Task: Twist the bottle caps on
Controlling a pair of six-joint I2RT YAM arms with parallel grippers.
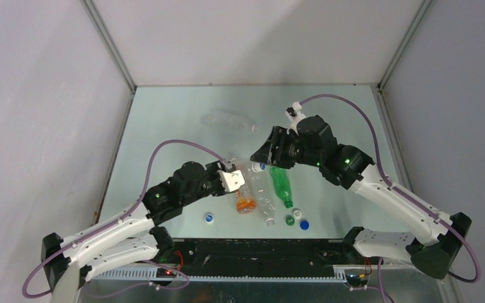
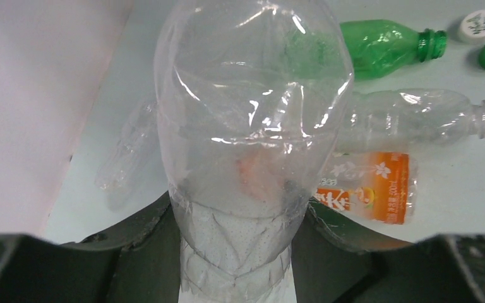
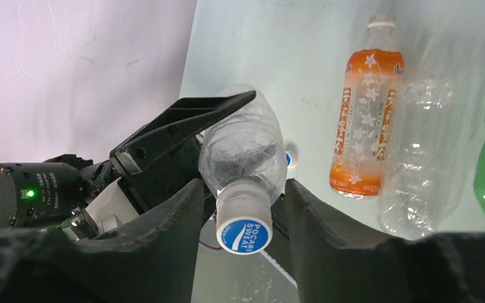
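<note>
Right wrist view: right fingers (image 3: 177, 218) straddle the blue-and-white cap (image 3: 244, 235), open with gaps; left fingers (image 3: 183, 118) clamp the clear bottle (image 3: 243, 148). Closing off-centre could skew the cap, cross-threading it.

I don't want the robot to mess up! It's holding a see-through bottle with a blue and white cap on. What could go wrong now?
The clear bottle is thin and looks crumpled where the left hand squeezes it, so it might buckle or spin instead of letting the cap tighten. The right hand sits around the cap, which could slip or go on crooked. If the bottle drops, it might knock the orange bottle lying close by.
</note>
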